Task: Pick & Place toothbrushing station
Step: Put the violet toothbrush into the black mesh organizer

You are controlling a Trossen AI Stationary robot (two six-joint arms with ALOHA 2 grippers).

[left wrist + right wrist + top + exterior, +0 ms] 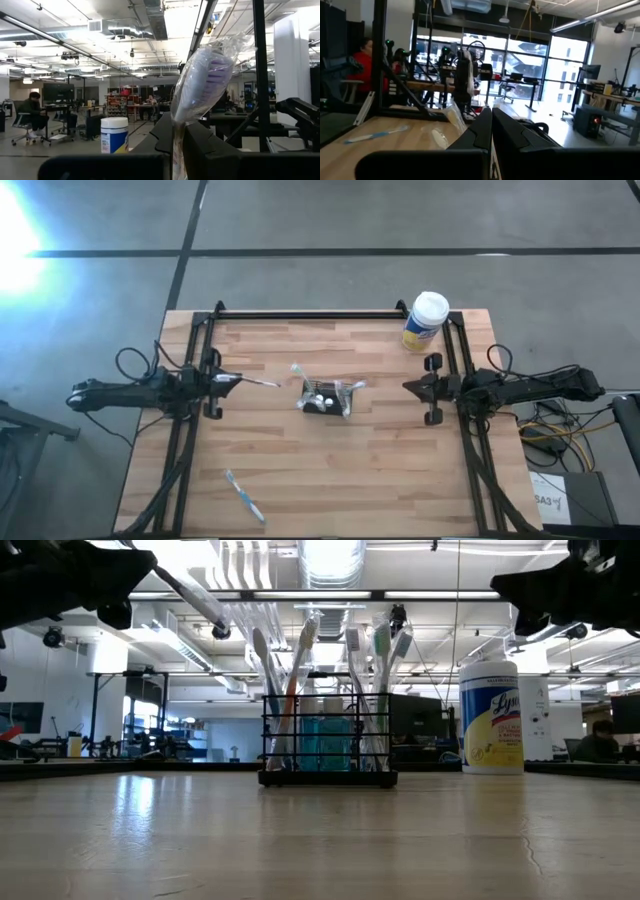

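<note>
The toothbrushing station [325,400], a small black mesh holder box, is sitting near the middle of the wooden table [400,480], upright, with several toothbrushes standing in it; in the low view the holder [327,745] is showing brushes sticking up past its rim and something blue-green inside.

The left gripper [222,380] is hovering at the table's left edge, well apart from the station, fingers clenching on a wrapped toothbrush [262,383] whose head is pointing toward the middle of the table. In the left wrist view the wrapped toothbrush [202,85] is standing up between the clamped fingers [210,150], clear plastic over a purple-bristled head.

The right gripper [412,387] is waiting at the table's right edge, fingers pressing together with nothing between them; in the right wrist view the gripper [491,130] is showing its two fingers touching.

A white-lidded, yellow-labelled canister [425,322] is standing near the far right corner. A blue toothbrush [244,496] is lying loose near the near left corner.

People are sitting in the room beyond the table.
</note>
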